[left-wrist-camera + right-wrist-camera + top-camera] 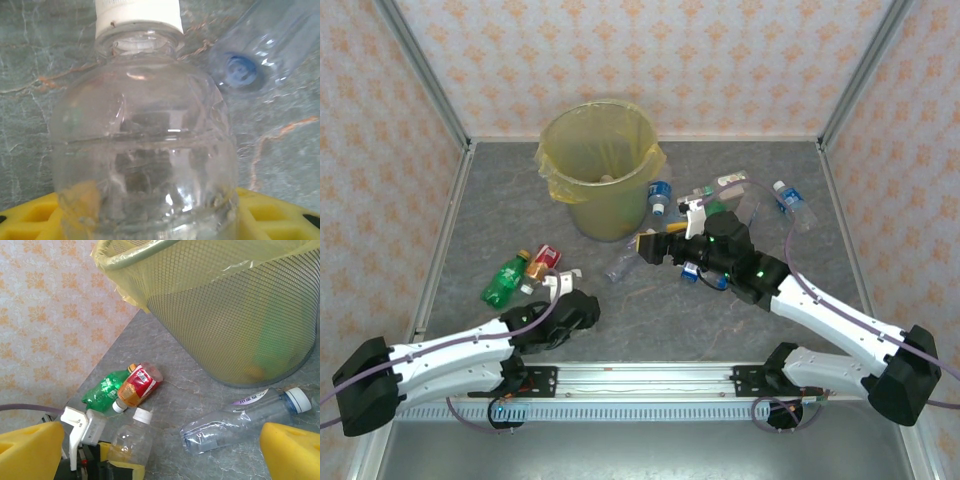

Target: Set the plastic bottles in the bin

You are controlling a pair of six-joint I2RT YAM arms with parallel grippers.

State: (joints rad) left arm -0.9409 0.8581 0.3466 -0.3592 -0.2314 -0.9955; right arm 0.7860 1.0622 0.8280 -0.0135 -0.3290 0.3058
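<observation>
The left fingers (272, 212) are clamping a clear bottle with a white cap (145, 145). Their yellow pads are pressing on both sides of its lower body, and its cap is pointing away from the wrist camera. This is happening at the front left of the grey marbled surface (650, 320), well apart from the bin (605, 210), which is standing toward the back with its yellow bag folding over the rim. The right fingers (292, 452) are spread wide and gripping nothing, hanging above the surface near the front right of the bin. A crushed clear bottle (235, 422) is lying on its side between them and the bin's base. Just beyond the left fingers, a green bottle (505, 280) and a red-orange bottle (542, 262) are lying side by side, touching. A white-capped bottle (660, 195) is lying just beside the bin's right wall. Another bottle with a blue label (790, 202) is resting near the far right edge. More bottles are lying partly hidden under the right arm, too covered to tell apart.
</observation>
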